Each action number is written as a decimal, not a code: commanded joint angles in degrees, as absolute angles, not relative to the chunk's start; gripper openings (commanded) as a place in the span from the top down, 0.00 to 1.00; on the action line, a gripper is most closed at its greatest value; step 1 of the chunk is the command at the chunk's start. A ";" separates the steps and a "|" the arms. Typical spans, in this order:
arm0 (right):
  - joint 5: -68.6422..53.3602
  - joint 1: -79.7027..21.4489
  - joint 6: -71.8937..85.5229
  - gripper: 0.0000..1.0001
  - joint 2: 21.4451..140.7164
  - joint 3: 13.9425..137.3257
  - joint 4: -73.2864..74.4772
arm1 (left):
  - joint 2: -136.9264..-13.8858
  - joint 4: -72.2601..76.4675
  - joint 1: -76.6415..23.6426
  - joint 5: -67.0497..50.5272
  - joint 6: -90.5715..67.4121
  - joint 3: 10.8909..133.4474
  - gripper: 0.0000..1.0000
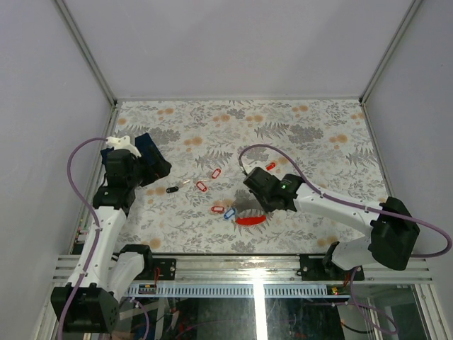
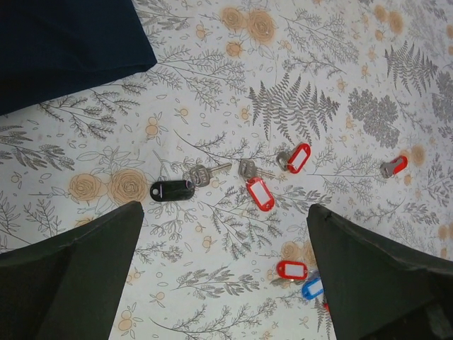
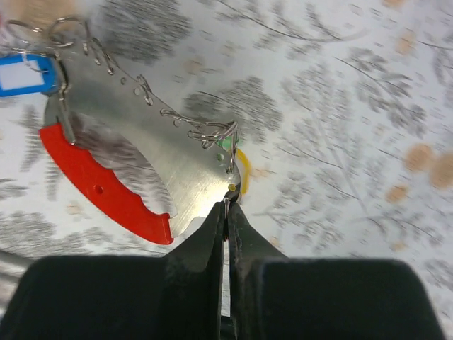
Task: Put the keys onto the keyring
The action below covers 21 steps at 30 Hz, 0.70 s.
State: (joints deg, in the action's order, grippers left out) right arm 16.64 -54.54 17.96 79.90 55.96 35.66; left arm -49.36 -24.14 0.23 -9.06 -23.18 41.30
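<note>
The right gripper (image 3: 226, 204) was pinched shut on the edge of the keyring (image 3: 131, 145), which lay toward its 10 o'clock, and was judged best kept level while the wide-open left gripper (image 2: 223, 216) had yet to take the black-tagged key (image 2: 173, 190) at its 10 o'clock.

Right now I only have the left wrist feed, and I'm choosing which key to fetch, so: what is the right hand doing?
Observer: The right hand is closed on the edge of the keyring, pinching its flat grey plate.
Operator: Any keys on it yet?
Observer: A blue tag lies at the keyring's far end. I can't tell whether it is threaded on.
Operator: Any other colours there?
Observer: A yellow tag peeks out at the plate's edge, just past the fingertips.
</note>
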 commanded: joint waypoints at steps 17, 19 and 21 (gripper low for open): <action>5.64 -49.06 16.36 0.57 77.78 61.37 33.00 | -50.98 -21.98 -2.99 -9.83 -22.92 40.36 0.00; 3.44 -47.49 16.23 0.57 79.64 62.03 31.12 | -50.98 -21.97 -3.20 -10.22 -22.78 40.32 0.00; 3.35 -46.71 16.45 0.60 82.22 63.00 30.00 | -50.99 -21.97 -3.33 -10.41 -22.62 40.28 0.00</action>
